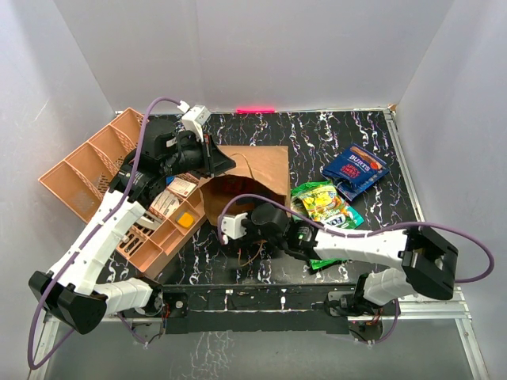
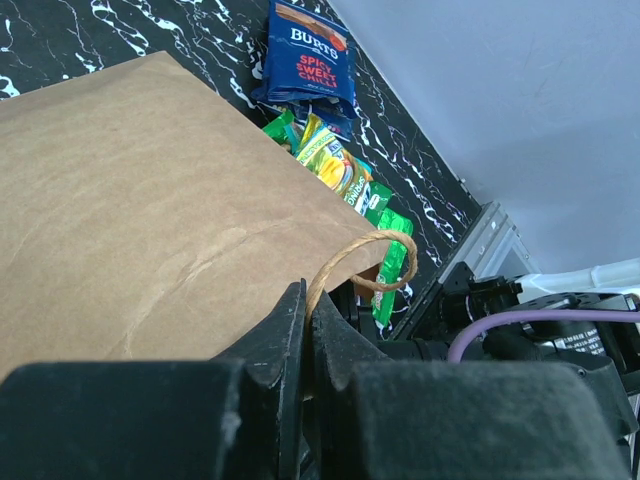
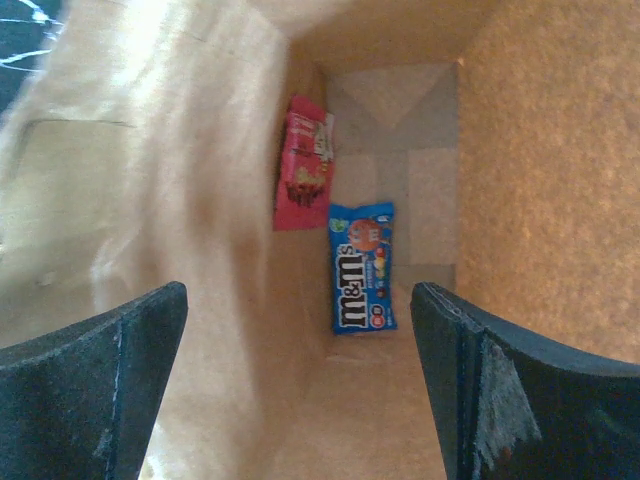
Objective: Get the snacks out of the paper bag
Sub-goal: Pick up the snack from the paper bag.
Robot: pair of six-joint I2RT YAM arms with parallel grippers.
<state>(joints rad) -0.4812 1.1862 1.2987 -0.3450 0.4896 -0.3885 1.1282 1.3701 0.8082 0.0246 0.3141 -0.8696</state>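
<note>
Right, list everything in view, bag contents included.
Paper bag: one, brown, on its side mid-table, mouth toward the arms.
M&M's packet: one, blue, inside the bag.
Snack packet: one, pink, inside the bag, beside the M&M's.
Burts packets: at least two, dark blue, overlapping, right of the bag.
Green packets: at least two, green-yellow, overlapping, between bag and Burts.
Divided tray: one, orange, left of the bag, small items inside.
Table: one, black marbled.
Left gripper: shut on the bag's handle edge.
Right gripper: open, inside the bag's mouth.
</note>
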